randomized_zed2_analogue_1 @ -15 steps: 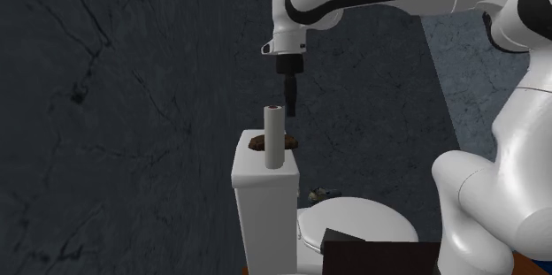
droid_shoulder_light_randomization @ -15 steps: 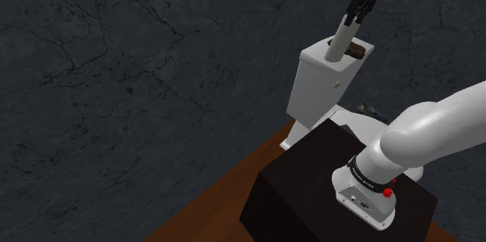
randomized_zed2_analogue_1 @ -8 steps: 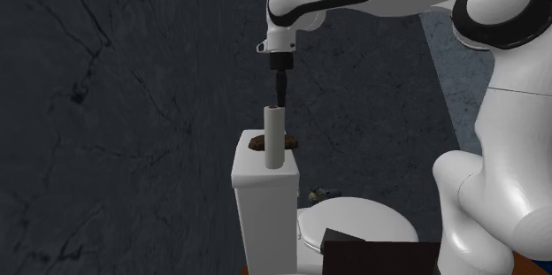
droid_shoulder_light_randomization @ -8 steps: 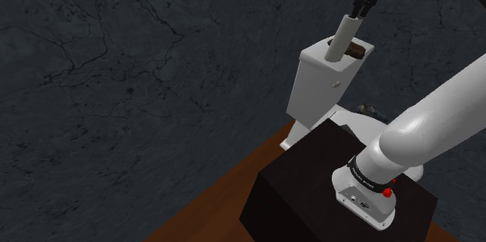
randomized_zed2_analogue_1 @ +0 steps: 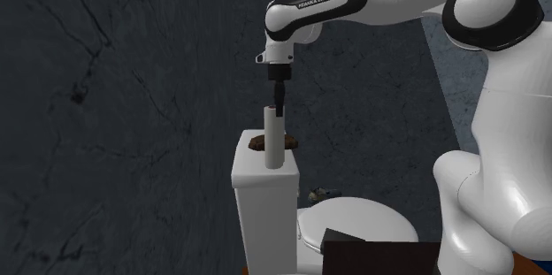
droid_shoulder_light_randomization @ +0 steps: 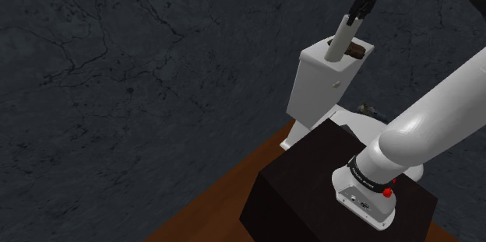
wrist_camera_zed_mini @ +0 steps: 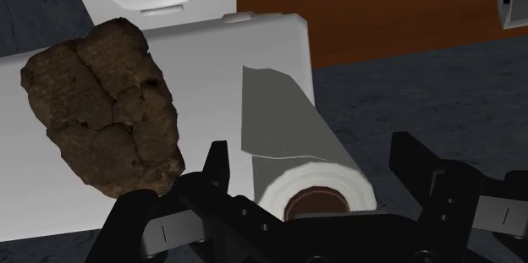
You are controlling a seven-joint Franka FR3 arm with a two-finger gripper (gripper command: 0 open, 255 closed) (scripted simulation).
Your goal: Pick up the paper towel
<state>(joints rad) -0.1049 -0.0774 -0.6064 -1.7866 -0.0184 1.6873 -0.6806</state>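
on top of the white boxy toilet tank [randomized_zed2_analogue_1: 264, 198] the white paper towel roll with a brown core [randomized_zed2_analogue_1: 274, 136] stands upright, close to the lid's edge. black two-finger gripper [randomized_zed2_analogue_1: 276, 110] has swung in from the second exterior view's right over the last second and dropped. it's now centred over the roll, tips about level with its top end. wrist view: fingers [wrist_camera_zed_mini: 216, 167] spread wide either side of the roll top, not touching it, holding nothing. so alignment looks done; next is probably more descent, then close. room: a cracked brown rock-like lump [wrist_camera_zed_mini: 106, 105] sits just beside the roll, and the finger on that side has only a narrow gap between them, so it could nudge the lump. other finger looks past the lid edge, open air. above is free for the lift.
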